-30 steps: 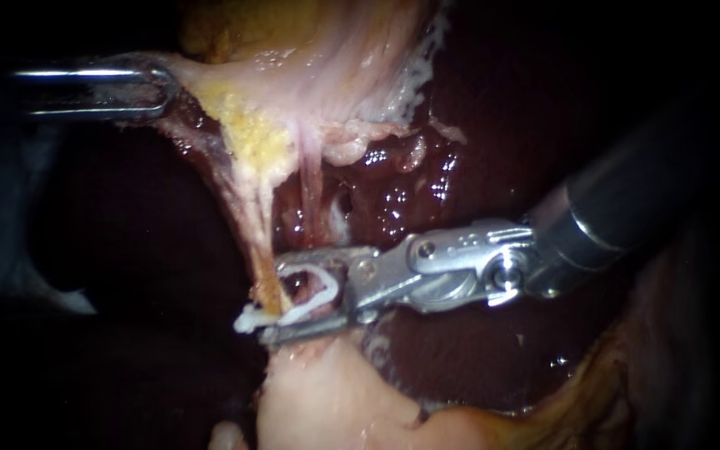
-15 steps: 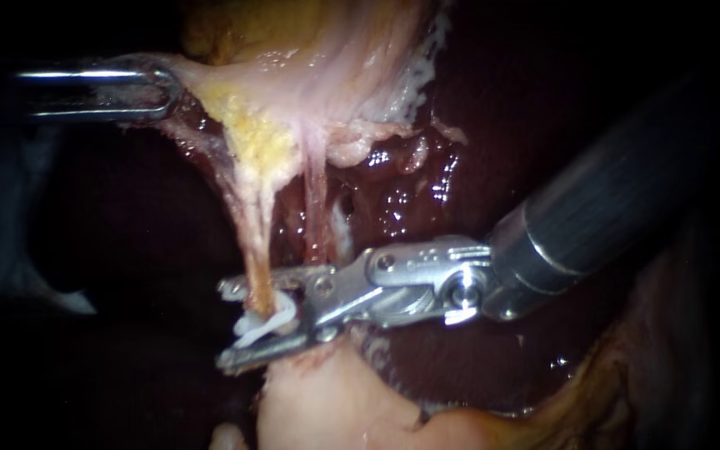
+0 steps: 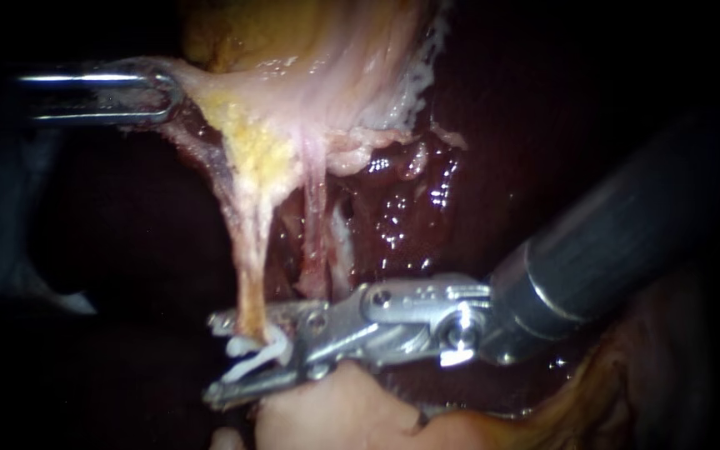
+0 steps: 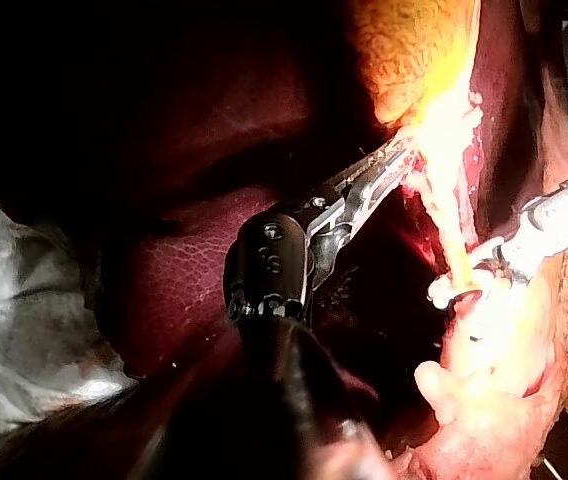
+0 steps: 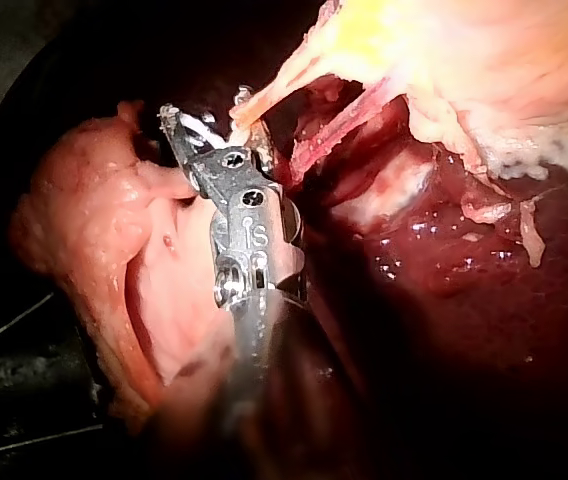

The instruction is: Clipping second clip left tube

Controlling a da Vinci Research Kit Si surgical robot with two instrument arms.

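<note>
the right instrument [image 3: 214, 358] is pinching a white clip [image 3: 253, 354] between its jaws, around the lower end of the left tube [image 3: 250, 250], a yellowish strand. both jaw tips are reaching past the tube's far edge into dark open space. the lower jaw is lying against pale tissue [image 3: 335, 412]. the pink right tube [image 3: 316, 217] is ending just above the jaws' hinge. the left instrument [image 3: 158, 93] is clamping the edge of the gallbladder [image 3: 310, 58], holding it taut over the liver [image 3: 427, 208].
</note>
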